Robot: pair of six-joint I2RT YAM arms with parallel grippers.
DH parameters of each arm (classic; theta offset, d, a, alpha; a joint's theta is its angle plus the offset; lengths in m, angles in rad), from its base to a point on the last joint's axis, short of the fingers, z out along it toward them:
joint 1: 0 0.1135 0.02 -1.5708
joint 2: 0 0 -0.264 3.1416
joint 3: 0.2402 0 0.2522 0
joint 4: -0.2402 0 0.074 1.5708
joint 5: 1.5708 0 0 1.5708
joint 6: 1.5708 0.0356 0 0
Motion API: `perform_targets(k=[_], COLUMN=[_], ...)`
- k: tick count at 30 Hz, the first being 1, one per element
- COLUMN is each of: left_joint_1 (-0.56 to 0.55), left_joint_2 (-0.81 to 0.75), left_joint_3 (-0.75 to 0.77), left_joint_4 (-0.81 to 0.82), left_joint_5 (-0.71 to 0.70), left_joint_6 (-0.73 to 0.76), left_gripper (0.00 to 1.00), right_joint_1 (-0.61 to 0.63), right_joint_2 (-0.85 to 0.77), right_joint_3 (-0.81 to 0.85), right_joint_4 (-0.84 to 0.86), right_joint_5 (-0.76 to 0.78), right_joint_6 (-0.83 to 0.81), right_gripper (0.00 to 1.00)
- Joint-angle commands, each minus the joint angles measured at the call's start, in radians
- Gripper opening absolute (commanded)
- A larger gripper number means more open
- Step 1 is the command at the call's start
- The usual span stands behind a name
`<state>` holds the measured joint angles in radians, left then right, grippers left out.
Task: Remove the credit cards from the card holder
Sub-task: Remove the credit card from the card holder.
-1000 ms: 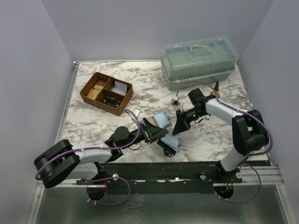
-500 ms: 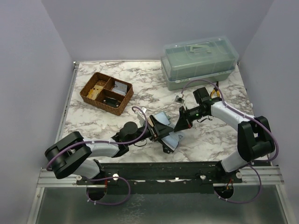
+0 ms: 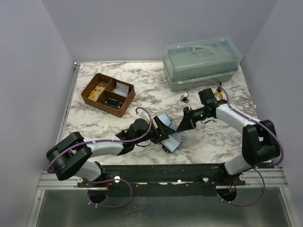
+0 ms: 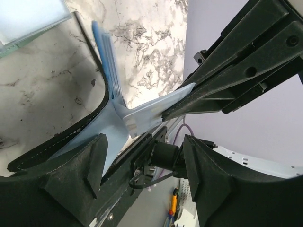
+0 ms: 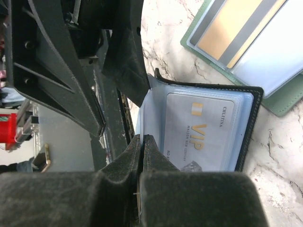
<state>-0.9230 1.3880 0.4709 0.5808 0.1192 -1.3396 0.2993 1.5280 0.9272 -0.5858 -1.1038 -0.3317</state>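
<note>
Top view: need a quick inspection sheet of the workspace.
Surface: marble-pattern table.
Job's things: black wallet is held up open, a VIP card in its sleeve.
Clutter: green case holding cards beside the wallet; wicker tray and lidded green box at the back.
Grippers: left pincer open at the wallet; right pincer shut on one pale blue leaf of the wallet.
Cables: purple cables loop along both arms.
Surroundings: plain lilac walls; nothing else seen.

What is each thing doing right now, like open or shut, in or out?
card holder, held up open
VIP card, tucked inside a clear sleeve
left gripper, open, straddling the card holder
right gripper, shut on a pale blue leaf of the card holder
plastic box, lid shut
wicker tray, small things in its compartments
</note>
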Motion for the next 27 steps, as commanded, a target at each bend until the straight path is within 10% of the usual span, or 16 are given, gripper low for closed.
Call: perform_targets(k=[1,27], left_joint_1=[0.002,0.007], left_joint_2=[0.014,0.069], left_joint_3=[0.035,-0.047], left_joint_4=[-0.047,0.319], left_joint_5=[-0.036,-0.015], left_joint_6=[0.047,-0.018], left_gripper=[0.71,0.45], right_joint_1=[-0.029,-0.100], right_joint_2=[0.015,0.048], right_joint_3=[0.008,-0.041], right_joint_4=[0.001,0.062], right_joint_5=[-0.148,-0.356], right_joint_6=[0.032,0.136], right_gripper=[0.00,0.00])
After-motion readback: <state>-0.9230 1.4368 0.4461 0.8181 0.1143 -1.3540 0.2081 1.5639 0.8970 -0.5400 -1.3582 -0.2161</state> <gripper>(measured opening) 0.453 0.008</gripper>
